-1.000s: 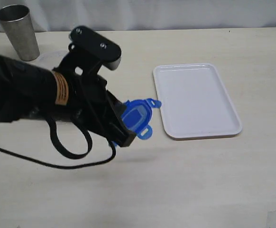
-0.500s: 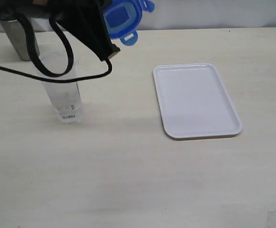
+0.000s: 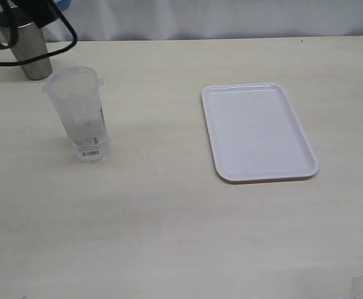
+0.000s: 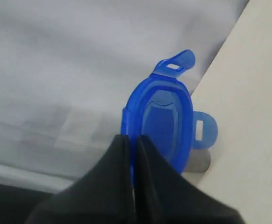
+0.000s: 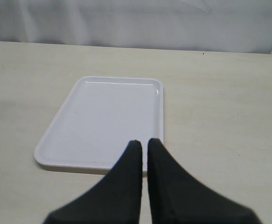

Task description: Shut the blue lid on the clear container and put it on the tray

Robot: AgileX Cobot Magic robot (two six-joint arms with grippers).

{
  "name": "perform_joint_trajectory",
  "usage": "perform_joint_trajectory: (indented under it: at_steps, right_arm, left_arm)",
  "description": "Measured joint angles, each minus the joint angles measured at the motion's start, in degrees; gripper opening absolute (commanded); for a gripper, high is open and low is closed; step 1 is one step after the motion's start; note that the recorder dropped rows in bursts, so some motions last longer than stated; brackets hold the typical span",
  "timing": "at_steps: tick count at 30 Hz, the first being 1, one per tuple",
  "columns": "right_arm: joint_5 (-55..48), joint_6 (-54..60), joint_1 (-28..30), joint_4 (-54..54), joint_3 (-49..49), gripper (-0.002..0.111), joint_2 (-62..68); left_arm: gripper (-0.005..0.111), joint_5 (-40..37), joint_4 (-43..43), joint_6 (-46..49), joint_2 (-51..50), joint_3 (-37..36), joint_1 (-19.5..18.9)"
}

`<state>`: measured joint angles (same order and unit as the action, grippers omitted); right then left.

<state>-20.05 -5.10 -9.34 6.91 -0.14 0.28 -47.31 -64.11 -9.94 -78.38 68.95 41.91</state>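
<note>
The left gripper (image 4: 130, 140) pinches the blue lid (image 4: 163, 122) by its edge, high above the steel cup (image 3: 33, 61), seemingly to lower it onto the open clear container (image 3: 78, 115). The right gripper (image 5: 143, 143), closed and empty, hangs by the tray (image 3: 256, 131).

Clear containers: one, the clear container (image 3: 80, 115).
Barcode stickers on it: one, the barcode sticker (image 3: 90, 152) near its base.
Blue lids: one, the blue lid (image 4: 160, 123); the exterior view shows only a sliver of it at the top edge.
Snap flaps on the lid: two show in the left wrist view; part of the rim is hidden behind the fingers.
Trays: one, the tray (image 3: 259, 131).
Metal cups: one, the grey metal cup (image 3: 37, 56).
Tables: one, the table (image 3: 169, 237).
Grippers: two, the left gripper (image 4: 132, 137) and the right gripper (image 5: 143, 142).
Fingers per gripper: two on each.
</note>
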Motion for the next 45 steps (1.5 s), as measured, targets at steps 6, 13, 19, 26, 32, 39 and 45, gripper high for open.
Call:
perform_joint_trajectory:
  at_steps: [6,13,19,26,32,39,45]
  right_arm:
    - [0.0,0.0,0.0,0.0,0.0,0.004,0.0]
    - [0.0,0.0,0.0,0.0,0.0,0.004,0.0]
    - [0.0,0.0,0.0,0.0,0.0,0.004,0.0]
    - [0.0,0.0,0.0,0.0,0.0,0.004,0.0]
    - [0.0,0.0,0.0,0.0,0.0,0.004,0.0]
    - [0.0,0.0,0.0,0.0,0.0,0.004,0.0]
    - [0.0,0.0,0.0,0.0,0.0,0.004,0.0]
  left_arm:
    - [0.000,-0.2,-3.3,5.4,-1.5,0.0,-6.0]
    - [0.000,-0.6,-7.2,6.6,-8.2,0.0,-7.4]
    - [0.000,2.1,-7.5,6.7,-12.6,0.0,-7.4]
    - [0.000,5.9,-4.1,7.7,-12.3,-1.6,-7.1]
    - [0.000,11.9,-3.8,5.7,-8.3,-8.9,-6.7]
    - [0.000,12.9,-4.5,4.2,-5.6,-10.4,-6.7]
    - [0.000,12.9,-3.3,4.1,-5.6,-11.6,-6.7]
